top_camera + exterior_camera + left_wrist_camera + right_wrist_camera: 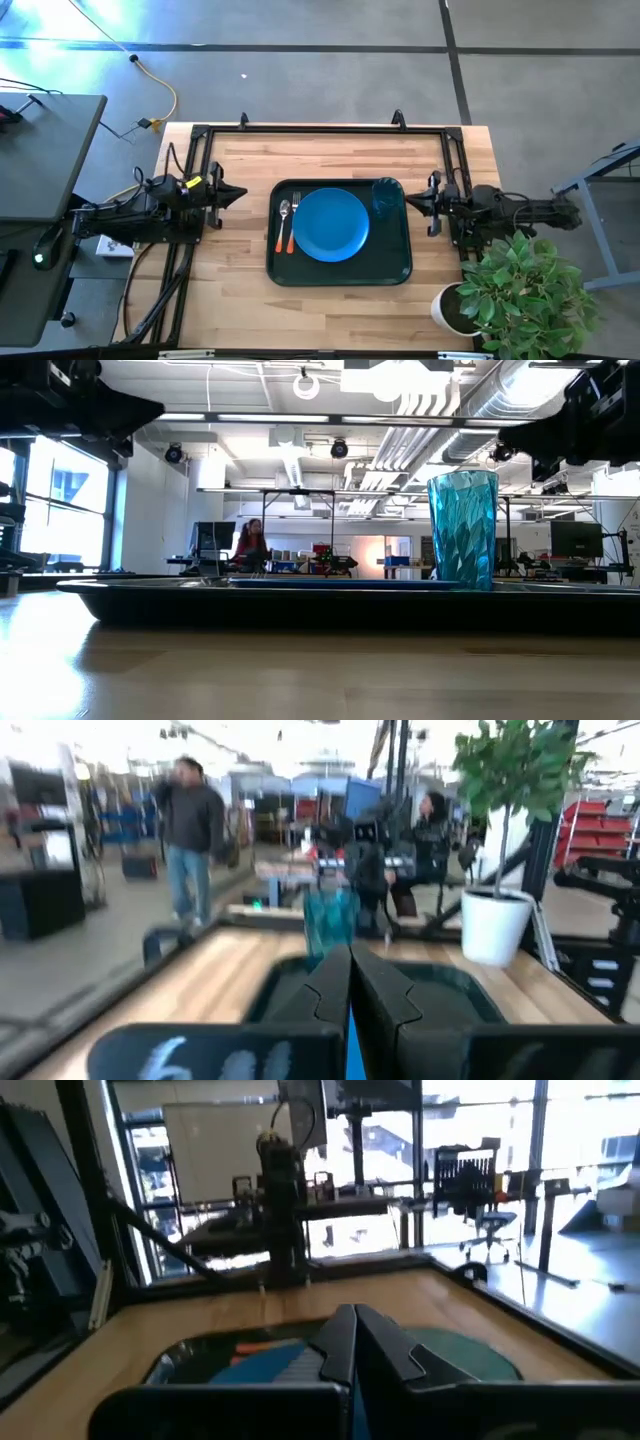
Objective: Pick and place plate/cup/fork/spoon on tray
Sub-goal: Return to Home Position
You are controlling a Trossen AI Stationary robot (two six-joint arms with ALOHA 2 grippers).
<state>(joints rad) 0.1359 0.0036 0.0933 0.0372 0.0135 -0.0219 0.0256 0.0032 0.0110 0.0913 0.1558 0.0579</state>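
Note:
The dark tray (340, 272) lies in the middle of the table. On it lies the bright blue plate (330, 225). The teal cup (386, 195) stands upright on the tray's far right corner; it also shows in the low view (463, 530). The spoon (283, 224) and the fork (292, 224) lie side by side on the tray, left of the plate. My left gripper (240, 194) is shut and empty, left of the tray. My right gripper (410, 202) is shut and empty, right of the tray.
A potted plant (515, 285) in a white pot stands at the table's near right corner, close to my right arm. A black frame (320, 129) runs along the table's far edge. People show in the room beyond the table.

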